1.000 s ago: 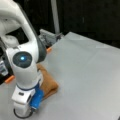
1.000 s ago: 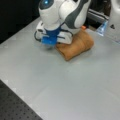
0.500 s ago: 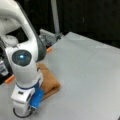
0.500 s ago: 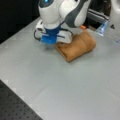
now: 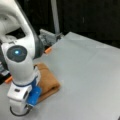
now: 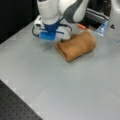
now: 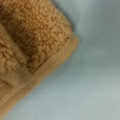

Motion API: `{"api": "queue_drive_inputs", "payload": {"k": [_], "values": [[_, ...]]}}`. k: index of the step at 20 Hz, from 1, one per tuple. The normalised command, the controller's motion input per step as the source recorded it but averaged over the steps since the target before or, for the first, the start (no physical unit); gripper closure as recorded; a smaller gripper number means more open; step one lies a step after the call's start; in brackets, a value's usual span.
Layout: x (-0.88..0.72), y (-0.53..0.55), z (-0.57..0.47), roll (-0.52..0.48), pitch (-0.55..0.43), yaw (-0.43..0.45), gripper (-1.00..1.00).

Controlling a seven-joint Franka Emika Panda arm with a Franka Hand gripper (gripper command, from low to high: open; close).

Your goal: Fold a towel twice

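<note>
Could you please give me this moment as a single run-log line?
towel: folded compact bundle on table | tool: low at bundle's edge, fingers hidden | wrist view: towel's layered hemmed corner

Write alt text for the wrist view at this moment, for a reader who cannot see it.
A tan terry towel, folded into layers with a flat hemmed edge running diagonally, fills the wrist view's left and top, seen from very close. The rest is bare grey table. The pincer does not show in this view.
</note>
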Motion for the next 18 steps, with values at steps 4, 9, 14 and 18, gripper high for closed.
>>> {"api": "queue_drive_inputs", "payload": {"k": [4, 9, 14, 18], "values": [[0.03, -0.12, 0.27, 0.018, 0.143, 0.164, -1.0], [0.04, -0.06, 0.33, 0.01, 0.191, 0.159, -1.0], [0.05, 0.05, 0.32, -0.024, 0.086, 0.029, -1.0], [0.02, 0.4, 0.44, -0.015, -0.091, -0.206, -1.0]]}}
